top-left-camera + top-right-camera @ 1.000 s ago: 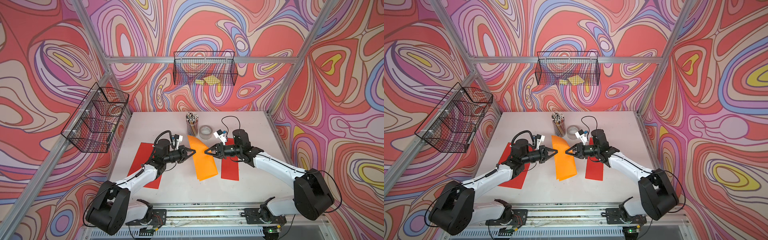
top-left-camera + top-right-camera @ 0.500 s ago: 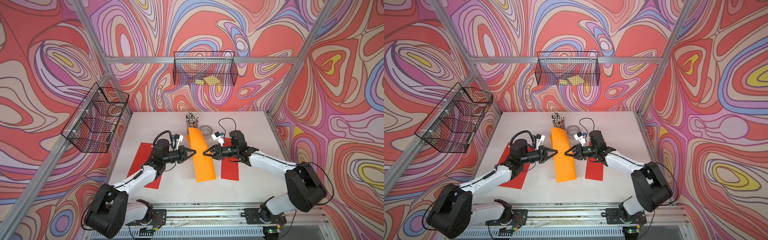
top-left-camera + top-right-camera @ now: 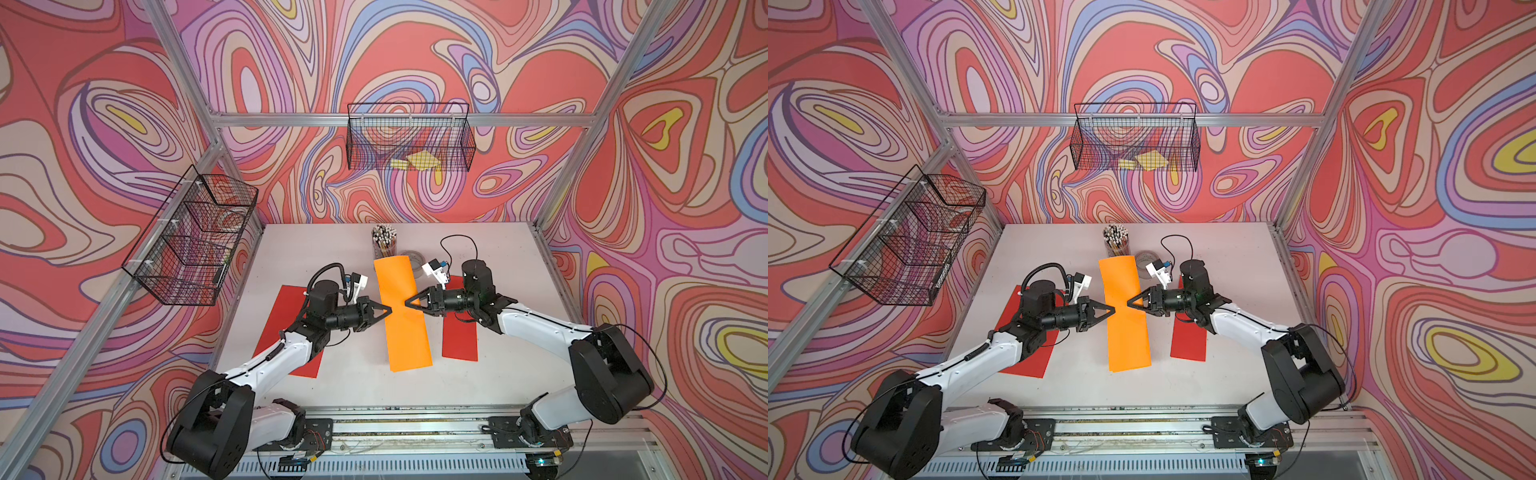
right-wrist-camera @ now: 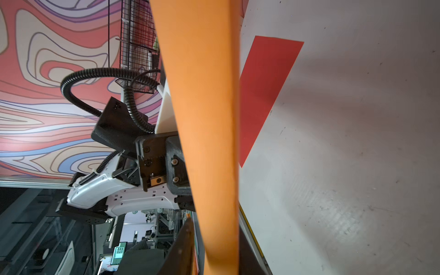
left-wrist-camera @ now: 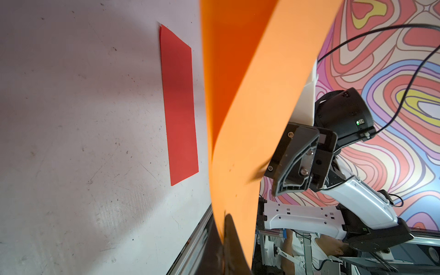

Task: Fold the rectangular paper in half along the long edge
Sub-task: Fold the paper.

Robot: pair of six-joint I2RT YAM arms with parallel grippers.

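Observation:
The orange rectangular paper [image 3: 405, 324] [image 3: 1126, 328] is held up off the white table [image 3: 498, 257], long axis running front to back. My left gripper [image 3: 390, 310] [image 3: 1113, 309] is shut on the middle of its left long edge; in the left wrist view the paper [image 5: 250, 119] runs out from the pinched jaws [image 5: 225, 238]. My right gripper [image 3: 406, 304] [image 3: 1128, 303] faces it at the right long edge. In the right wrist view the paper [image 4: 204, 119] passes between its jaws [image 4: 215, 228], with a thin gap showing beside one finger [image 4: 188, 238].
Two red sheets lie flat, one [image 3: 291, 332] under my left arm, one [image 3: 459, 336] under my right. A cup of pencils [image 3: 384, 243] and a round tin [image 3: 411, 257] stand behind the paper. Wire baskets hang on the back wall [image 3: 409, 137] and left wall [image 3: 195, 237].
The orange paper has straightened between the grippers. My right gripper has moved in onto the right edge and its jaws have narrowed. The left gripper keeps its hold.

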